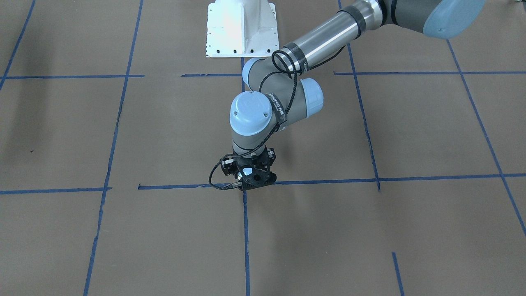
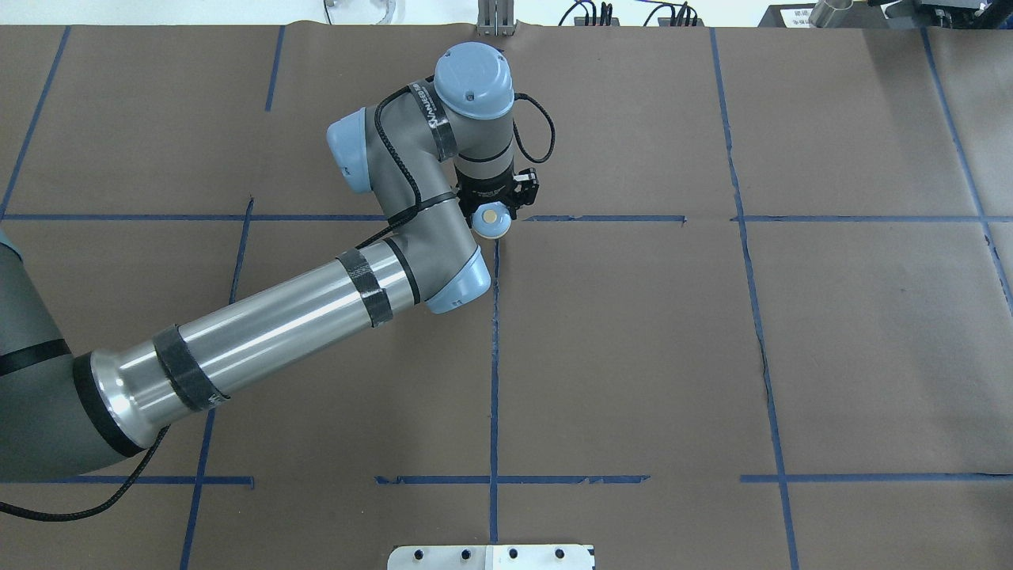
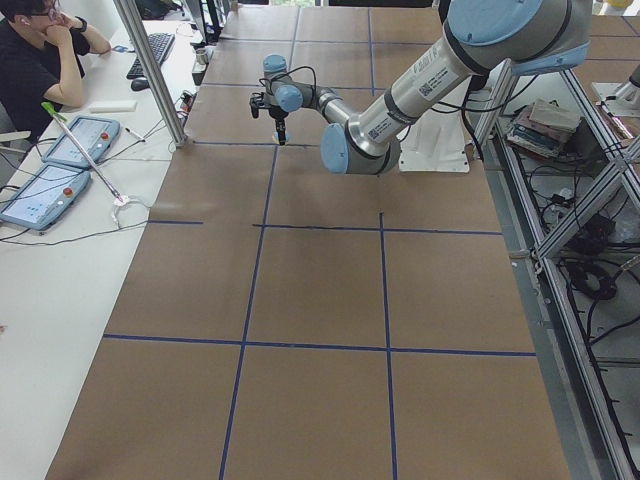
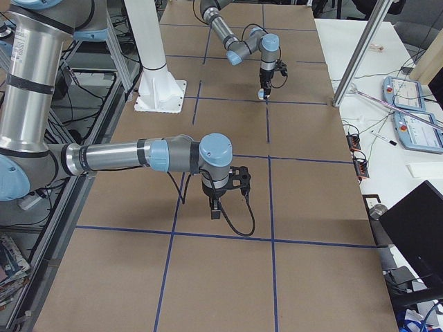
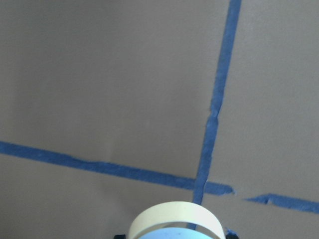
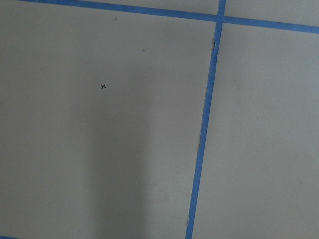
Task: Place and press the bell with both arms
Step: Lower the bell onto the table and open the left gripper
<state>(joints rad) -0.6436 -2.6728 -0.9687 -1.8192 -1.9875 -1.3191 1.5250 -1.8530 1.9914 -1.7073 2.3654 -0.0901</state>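
My left arm (image 2: 316, 309) reaches across the brown table (image 2: 633, 356) to a crossing of blue tape lines. Its gripper (image 2: 491, 212) points down and is opening over the bell (image 2: 491, 222), a small pale-blue dome with a cream button. The bell's cream rim fills the bottom edge of the left wrist view (image 5: 174, 221), just over the tape crossing (image 5: 199, 183). In the front-facing view the gripper body (image 1: 250, 181) hides the bell. My right arm (image 4: 138, 155) shows only in the exterior right view, its gripper (image 4: 216, 209) pointing down well above the table; I cannot tell if it is open or shut.
Blue tape lines (image 2: 495, 356) divide the paper-covered table into squares. The white pedestal (image 1: 242, 28) stands at the robot's side. An operator (image 3: 40, 50) sits at a side table with tablets (image 3: 50, 170) behind a metal pole (image 3: 150, 70).
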